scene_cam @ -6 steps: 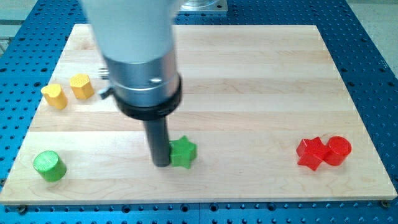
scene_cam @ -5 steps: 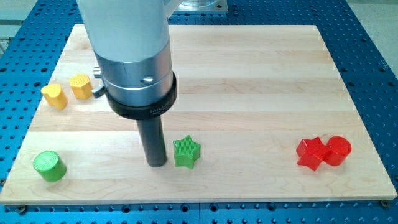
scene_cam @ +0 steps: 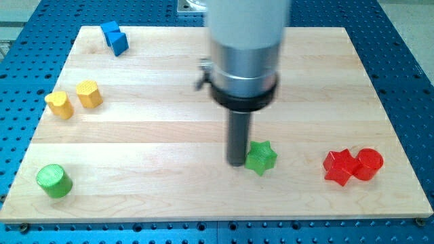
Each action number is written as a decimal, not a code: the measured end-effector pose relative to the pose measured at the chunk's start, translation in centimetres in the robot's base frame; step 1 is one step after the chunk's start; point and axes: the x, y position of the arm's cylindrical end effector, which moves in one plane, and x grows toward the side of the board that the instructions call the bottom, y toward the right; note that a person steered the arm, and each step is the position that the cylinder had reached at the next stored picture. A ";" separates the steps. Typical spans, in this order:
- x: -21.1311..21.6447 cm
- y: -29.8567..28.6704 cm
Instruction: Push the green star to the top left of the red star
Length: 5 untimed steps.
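My tip [scene_cam: 235,163] touches the left side of the green star [scene_cam: 260,157] at lower centre, well left of the red star [scene_cam: 338,166]; no jaws, no legible writing.

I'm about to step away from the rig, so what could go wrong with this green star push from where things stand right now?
My tip sits against the green star on its left side, level with the red star. Pushed straight right, the star would likely hit the red star rather than end up at its top left. The red cylinder touches the red star, so a bump could shift both. The star's points may also make it spin off my tip.
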 end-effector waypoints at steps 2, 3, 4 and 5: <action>0.0 -0.4; 2.3 -0.4; 4.7 1.3; 3.3 2.8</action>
